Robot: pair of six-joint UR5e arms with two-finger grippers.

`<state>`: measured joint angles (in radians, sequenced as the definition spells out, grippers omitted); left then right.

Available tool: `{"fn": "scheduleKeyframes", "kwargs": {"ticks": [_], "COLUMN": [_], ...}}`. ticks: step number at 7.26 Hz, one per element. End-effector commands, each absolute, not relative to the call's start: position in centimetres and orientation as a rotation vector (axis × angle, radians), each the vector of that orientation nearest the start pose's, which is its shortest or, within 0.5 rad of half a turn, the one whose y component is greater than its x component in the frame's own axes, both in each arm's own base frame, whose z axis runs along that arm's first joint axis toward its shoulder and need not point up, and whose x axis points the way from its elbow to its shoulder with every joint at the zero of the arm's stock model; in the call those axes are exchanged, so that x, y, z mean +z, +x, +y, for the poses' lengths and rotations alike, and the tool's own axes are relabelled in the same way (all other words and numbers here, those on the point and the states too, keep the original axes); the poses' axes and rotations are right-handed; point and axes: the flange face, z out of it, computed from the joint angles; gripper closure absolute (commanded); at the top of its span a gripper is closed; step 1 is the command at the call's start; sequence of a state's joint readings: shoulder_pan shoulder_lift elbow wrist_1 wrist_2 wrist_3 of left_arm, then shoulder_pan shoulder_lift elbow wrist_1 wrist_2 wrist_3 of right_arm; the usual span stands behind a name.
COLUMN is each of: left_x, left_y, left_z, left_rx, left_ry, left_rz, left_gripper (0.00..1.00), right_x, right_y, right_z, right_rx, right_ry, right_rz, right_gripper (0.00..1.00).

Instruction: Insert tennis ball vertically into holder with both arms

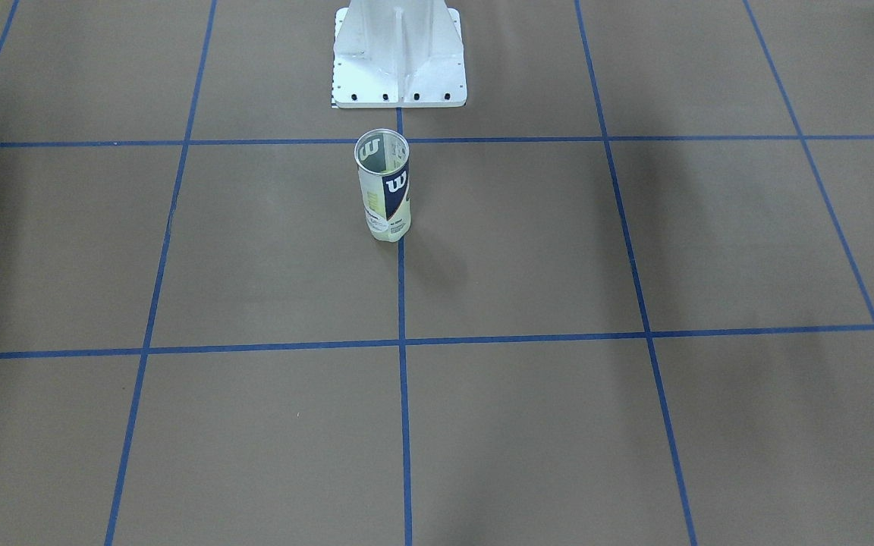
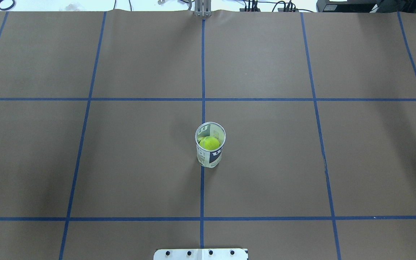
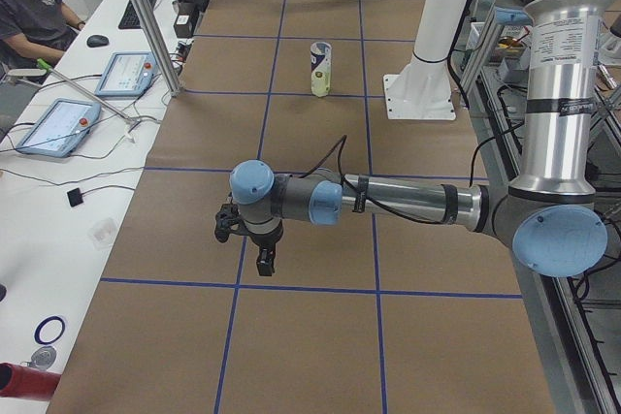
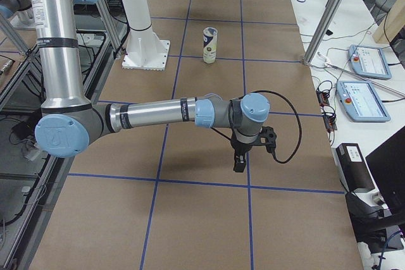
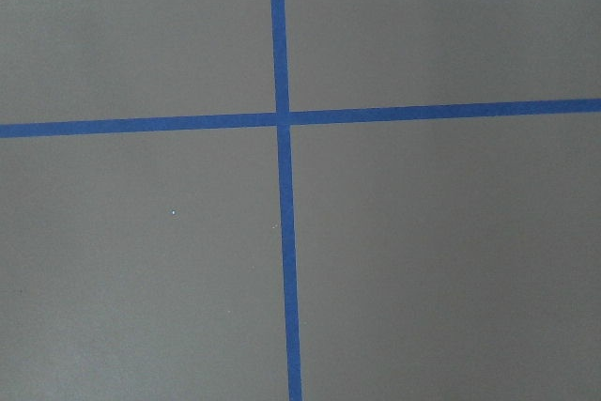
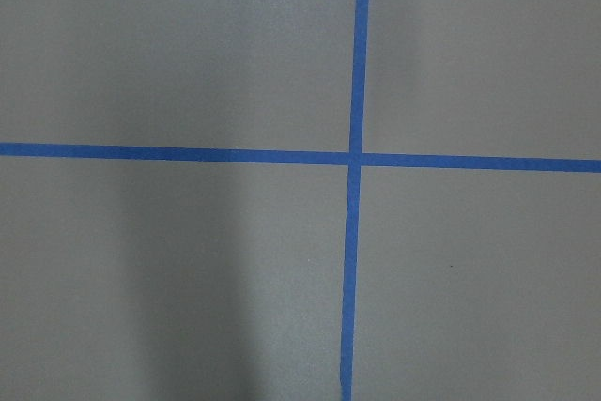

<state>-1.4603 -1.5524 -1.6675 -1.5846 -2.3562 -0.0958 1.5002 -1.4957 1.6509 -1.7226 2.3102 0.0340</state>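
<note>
The holder (image 2: 210,144), a clear can with a silver rim and a navy "W" label, stands upright on the centre tape line. A yellow-green tennis ball (image 2: 209,143) sits inside it, seen through the open top. The holder also shows in the front view (image 1: 384,186) and in both side views (image 3: 321,68) (image 4: 210,45). My left gripper (image 3: 264,261) hangs over the table far from the holder, fingers down. My right gripper (image 4: 239,165) hangs likewise at the other end. Both show clearly only in side views, so I cannot tell whether they are open or shut.
The white pedestal base (image 1: 399,61) stands just behind the holder on the robot's side. Blue tape lines (image 5: 282,119) grid the brown table. A side bench with tablets (image 3: 58,128) (image 4: 361,99) and cables runs along the far edge, where a person (image 3: 29,7) sits.
</note>
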Motion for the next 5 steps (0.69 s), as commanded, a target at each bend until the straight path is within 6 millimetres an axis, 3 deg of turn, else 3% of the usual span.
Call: {"fn": "scheduleKeyframes", "kwargs": {"ticks": [1,5], "left_x": [61.77,62.07], "left_y": [-0.86,-0.85], "left_z": [-49.29,-49.41], "left_rx": [0.049,0.050], "left_ry": [0.006,0.003], "left_rz": [0.790,0.789], "left_gripper": [0.00,0.00], "right_x": [59.91,59.83], "right_y": [2.94,2.94], "right_z": [-52.27,-52.27], "right_rx": [-0.035,-0.037], "right_ry": [-0.036,-0.034], "right_rz": [-0.739,-0.739], "right_gripper": [0.01,0.01]}}
